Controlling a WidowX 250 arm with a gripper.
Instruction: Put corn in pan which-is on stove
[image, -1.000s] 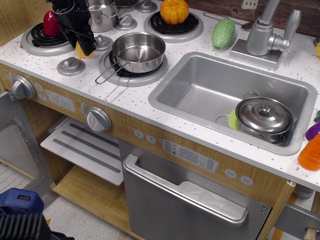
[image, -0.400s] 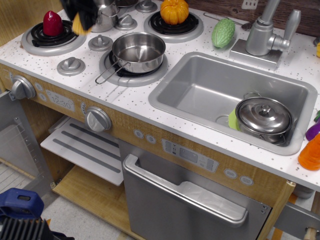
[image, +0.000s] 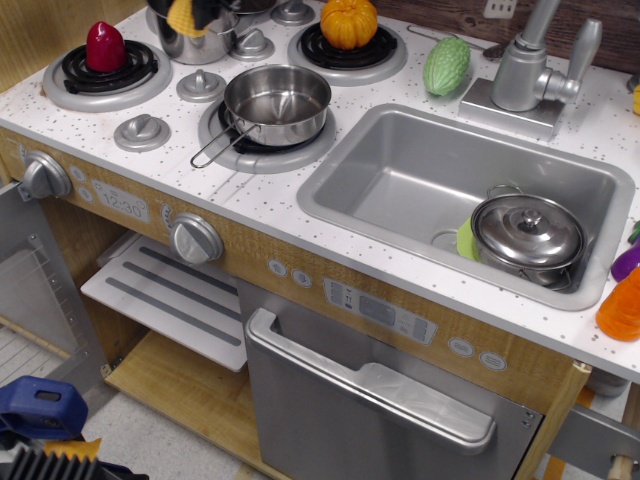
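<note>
The small yellow plastic toy corn cob (image: 183, 17) sits at the very top edge of the view, raised above the back left of the toy cooktop with the white speckled surface and grey round burners (image: 150, 100). A second ago it was low beside the front burner, just left of the pan; then it rose toward the upper left, and now it has shifted right and hangs in front of the tall steel pot (image: 190, 40) at the back. The black pincer (image: 195, 8) is almost wholly cut off by the frame edge; only dark bits flank the corn, so it appears clamped on the corn, though the fingers themselves are hardly visible.

The shiny steel pan with a wire handle (image: 276, 102) rests on the front right burner, empty, with its handle pointing toward the front left. It has not moved. The corn is well apart from it, up and to the left.

Also unchanged: the dark red rounded toy (image: 104, 45) on the left burner, the orange pumpkin (image: 348, 22) on the back right burner, the green bumpy gourd (image: 446, 65) on the tabletop (image: 270, 195) by the silver faucet (image: 530, 70), and the lidded steel pot (image: 527, 236) lying in the steel sink basin (image: 420, 180).
</note>
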